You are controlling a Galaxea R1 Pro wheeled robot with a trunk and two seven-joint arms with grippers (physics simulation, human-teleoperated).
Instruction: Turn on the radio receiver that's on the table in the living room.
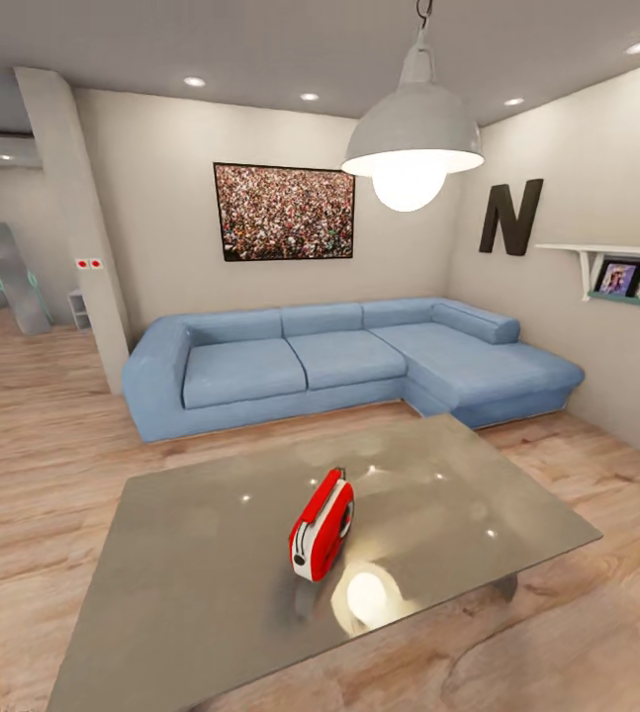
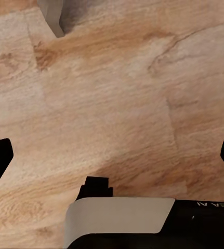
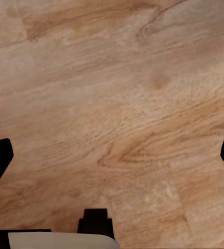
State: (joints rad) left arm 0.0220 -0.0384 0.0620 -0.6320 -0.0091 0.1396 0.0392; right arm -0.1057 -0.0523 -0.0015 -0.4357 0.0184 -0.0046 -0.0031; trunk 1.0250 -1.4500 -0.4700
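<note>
Indoors: red radio receiver (image 1: 321, 524) upright on glossy grey table (image 1: 191, 574), blue sofa (image 1: 339, 361) behind.
Both grippers' jaws spread wide, empty, over wood floor (image 3: 112, 104).

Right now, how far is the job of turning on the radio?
Done: the robot faces the living room, with the radio standing on the table in front of the sofa.

In hand: nothing. The left gripper and right gripper are open, with only wood floor between the fingers.

Left: reach the radio and switch it on. Whether it is on cannot be told.
</note>
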